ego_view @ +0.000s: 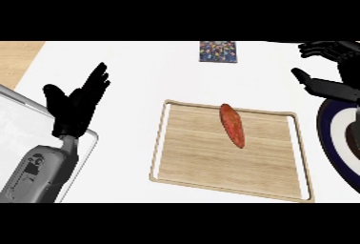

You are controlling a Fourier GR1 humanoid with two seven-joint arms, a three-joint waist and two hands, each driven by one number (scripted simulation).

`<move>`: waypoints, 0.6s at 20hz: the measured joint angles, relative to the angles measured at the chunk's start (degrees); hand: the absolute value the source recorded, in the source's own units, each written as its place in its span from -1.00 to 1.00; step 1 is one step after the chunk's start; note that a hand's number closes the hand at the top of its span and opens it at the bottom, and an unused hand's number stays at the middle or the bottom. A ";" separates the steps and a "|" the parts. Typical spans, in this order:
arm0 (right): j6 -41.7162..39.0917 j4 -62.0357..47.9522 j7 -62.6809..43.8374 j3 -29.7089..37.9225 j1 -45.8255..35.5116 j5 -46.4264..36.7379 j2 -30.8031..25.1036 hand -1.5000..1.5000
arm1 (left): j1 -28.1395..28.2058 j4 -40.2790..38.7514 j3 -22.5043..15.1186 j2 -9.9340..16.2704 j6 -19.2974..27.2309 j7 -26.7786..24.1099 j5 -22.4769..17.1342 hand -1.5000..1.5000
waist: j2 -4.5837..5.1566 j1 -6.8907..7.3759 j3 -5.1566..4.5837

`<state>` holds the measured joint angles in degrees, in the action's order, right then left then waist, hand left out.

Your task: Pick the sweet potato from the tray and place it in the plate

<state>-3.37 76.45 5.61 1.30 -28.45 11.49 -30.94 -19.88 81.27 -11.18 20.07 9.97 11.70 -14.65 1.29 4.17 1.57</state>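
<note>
The sweet potato [232,125] lies lengthwise on the tray [211,162] (upper middle, board bare around it), long axis running near-to-far. Both hands, left [76,106] and right [330,71], open, holding nothing; plate [330,138] just right.

**Wood, white worktop, dark gloss**

The tray [211,167] is showing pale, matt wood grain with a lighter rim. The worktop [141,62] is looking smooth, matt white. The sweet potato [233,125] is showing dull, orange-red skin. The plate [334,143] is looking glossy, dark-rimmed.

Reddish sweet potato [232,125] lengthwise on wooden tray [211,176]
</note>
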 measured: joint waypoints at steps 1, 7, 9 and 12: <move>0.23 -1.83 1.48 0.39 -0.22 0.13 0.90 -1.00 | -0.09 -0.16 0.26 -0.29 -0.15 0.29 -0.25 0.00 | -0.10 0.08 -0.01; -2.67 -8.85 8.85 0.96 -1.67 0.42 2.69 -1.00 | 0.68 -0.52 1.54 -1.49 -0.76 0.88 -0.55 0.00 | -0.94 -0.49 0.05; -4.84 -10.86 10.19 0.27 -2.17 -0.52 1.55 -1.00 | 0.88 -0.48 1.79 -1.56 -1.38 0.82 -0.56 0.00 | -1.08 -0.65 -0.01; -8.94 -12.21 9.39 -2.72 -3.52 -3.66 -1.95 -1.00 | 0.87 -0.59 2.06 -1.84 -1.69 1.34 -0.29 0.00 | -1.29 -0.68 -0.14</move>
<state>-12.31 64.23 15.00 -1.41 -31.97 7.82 -32.89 -19.01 80.68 -9.12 18.23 8.29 13.05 -14.95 0.00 3.49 1.43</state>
